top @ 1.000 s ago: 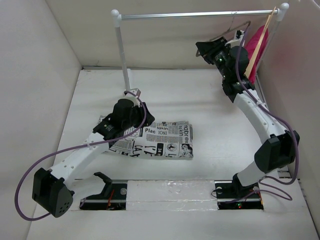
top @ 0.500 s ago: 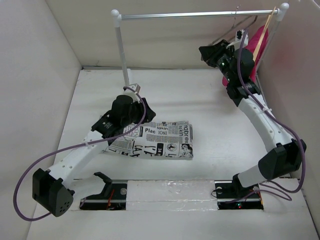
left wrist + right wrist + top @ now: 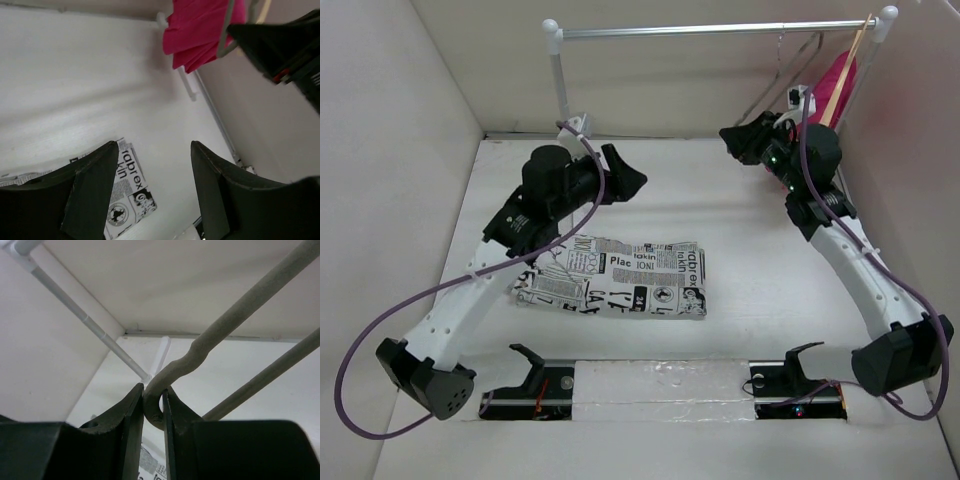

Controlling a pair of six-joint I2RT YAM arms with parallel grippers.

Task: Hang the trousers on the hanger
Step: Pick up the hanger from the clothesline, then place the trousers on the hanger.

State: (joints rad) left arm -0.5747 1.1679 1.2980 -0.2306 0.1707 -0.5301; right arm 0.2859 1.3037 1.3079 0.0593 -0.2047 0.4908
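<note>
The left arm is lifted off the table (image 3: 740, 230) with its elbow bent, and the left gripper (image 3: 628, 180) points across toward the right arm. Its fingers (image 3: 95, 180) stand wide apart with nothing between them. The trousers (image 3: 640, 280) lie folded on the table, below and behind those fingertips and well apart from them. In the wrist view a corner of the printed cloth shows just under one finger. Bare tabletop lies ahead of the fingertips, with open air between the two grippers.

The right arm reaches up and back, and the right gripper (image 3: 152, 389) points level across toward the left arm. Its fingers are almost together, pinching the bent corner of the hanger (image 3: 235, 312). From the fingertips the wire runs up and away to the rail. The pink garment (image 3: 837, 80) hangs just behind this gripper, near the side wall (image 3: 910, 150), so room is tight there.
</note>
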